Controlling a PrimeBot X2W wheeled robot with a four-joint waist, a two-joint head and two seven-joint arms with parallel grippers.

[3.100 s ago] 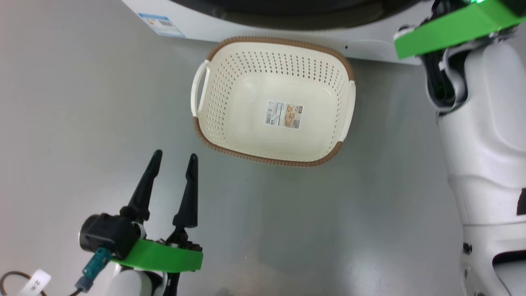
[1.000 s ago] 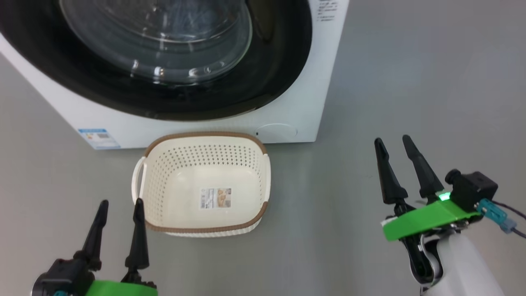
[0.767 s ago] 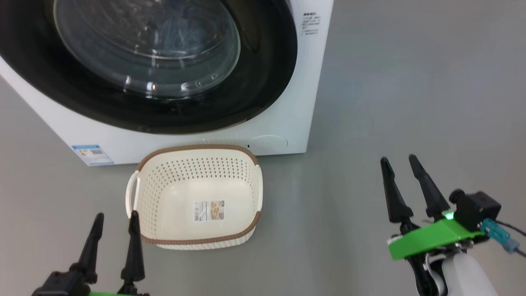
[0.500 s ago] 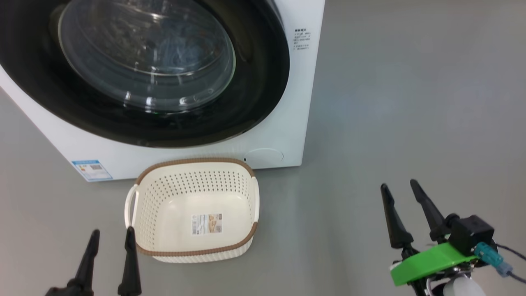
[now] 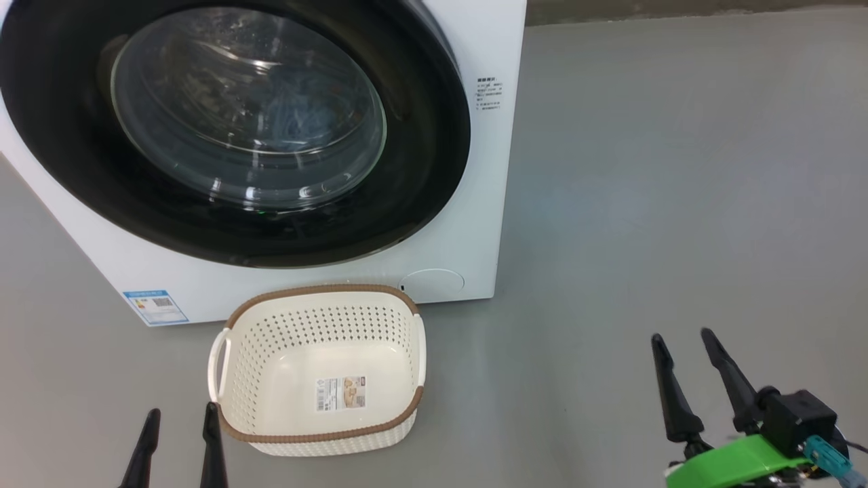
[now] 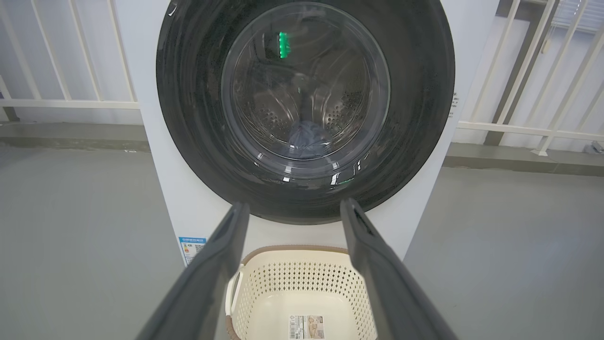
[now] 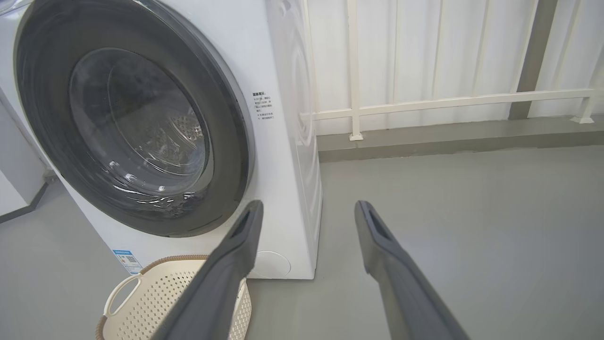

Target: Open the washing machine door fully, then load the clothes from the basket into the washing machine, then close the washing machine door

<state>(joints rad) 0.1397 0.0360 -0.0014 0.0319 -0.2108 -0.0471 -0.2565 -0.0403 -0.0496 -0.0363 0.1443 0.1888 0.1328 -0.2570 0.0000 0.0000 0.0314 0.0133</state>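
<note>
While the round glossy black washing machine door (image 5: 237, 129) sits shut on the white washing machine (image 5: 475, 203), I see blue clothes (image 6: 309, 139) behind its glass. The perforated cream basket (image 5: 319, 369) lies empty on the floor; left gripper (image 5: 180, 423) and right gripper (image 5: 681, 342) are spread, holding nothing.

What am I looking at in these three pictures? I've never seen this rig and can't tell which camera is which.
A two-armed wheeled robot faces a washing machine. One picture comes from its head, looking down; the other two come from cameras on its wrists, looking along each gripper's dark fingers. On the grey floor stands an empty cream basket. The round black door is shut, with bluish clothes behind its glass. The left gripper and right gripper are both open and hold nothing.
</note>
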